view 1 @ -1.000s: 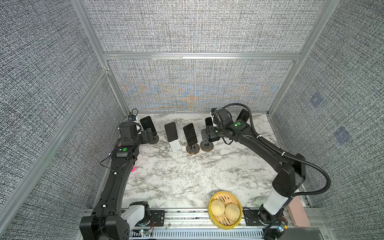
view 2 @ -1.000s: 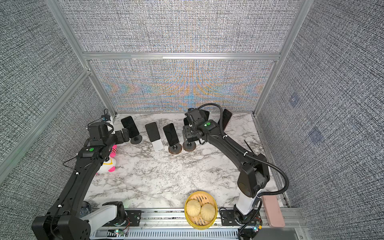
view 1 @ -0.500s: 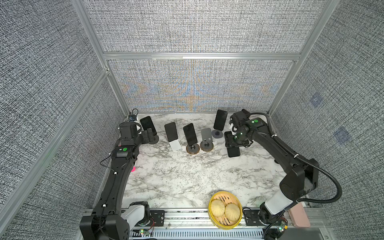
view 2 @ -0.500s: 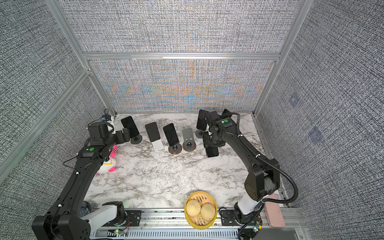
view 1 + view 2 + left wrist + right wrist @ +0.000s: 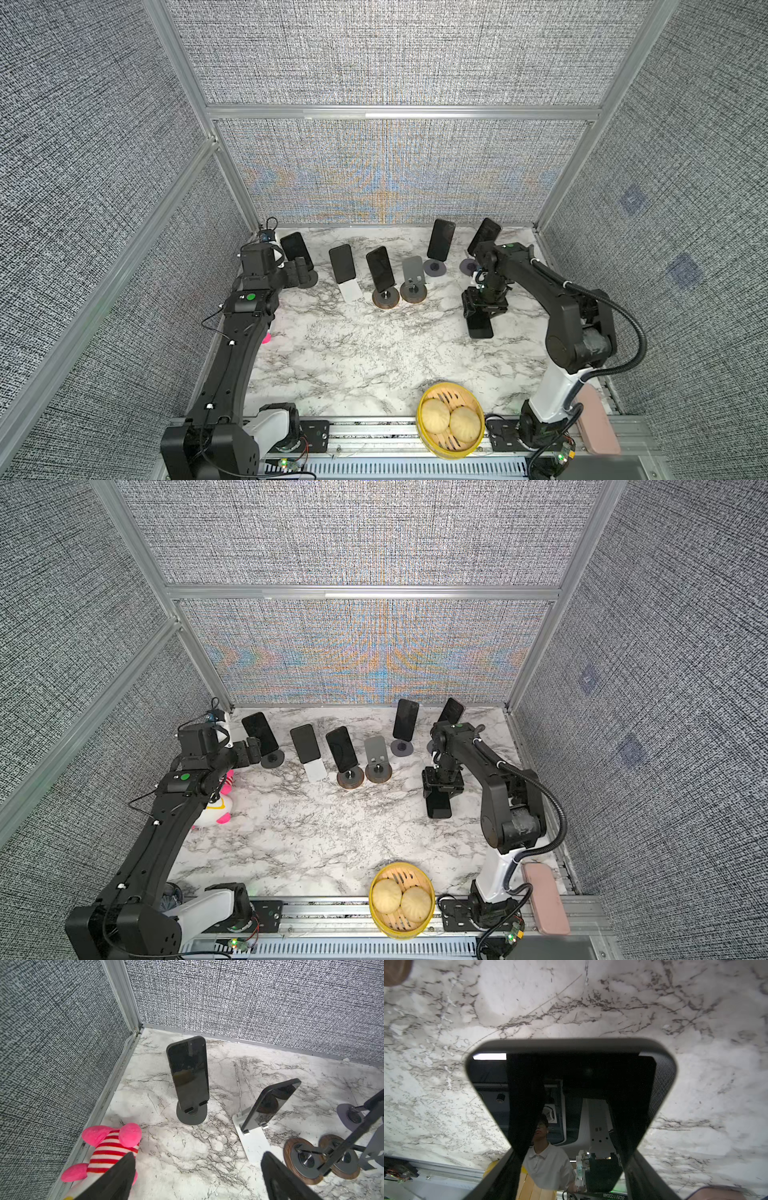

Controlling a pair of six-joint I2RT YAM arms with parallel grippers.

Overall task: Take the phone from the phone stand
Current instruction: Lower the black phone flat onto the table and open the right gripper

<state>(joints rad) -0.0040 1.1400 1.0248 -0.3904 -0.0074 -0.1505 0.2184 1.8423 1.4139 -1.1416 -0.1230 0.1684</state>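
- now the right fingers (image 5: 652, 1176) are closed on the long edges of the dark phone (image 5: 571, 1076), glossy screen facing the wrist camera, marble counter (image 5: 591, 1001) behind it.
- in both top views that phone hangs right of centre, low over the counter; whether its lower end touches the marble, cannot tell.
- it's off the grey phone stand (image 5: 412, 269), which sits on its wooden base mid-row, well apart to the left of the phone.
- over at the left of the frame, the left fingers (image 5: 116, 1178) are spread wide, gripping nothing.
- they face another phone (image 5: 188, 1072) propped upright on a dark round stand (image 5: 192, 1115) near the back corner.
- pink striped plush (image 5: 112, 1142) lies along the wall, lower left of the left wrist view.
- yellow steamer (image 5: 449, 452) with two buns sits at the lower edge of both top views.
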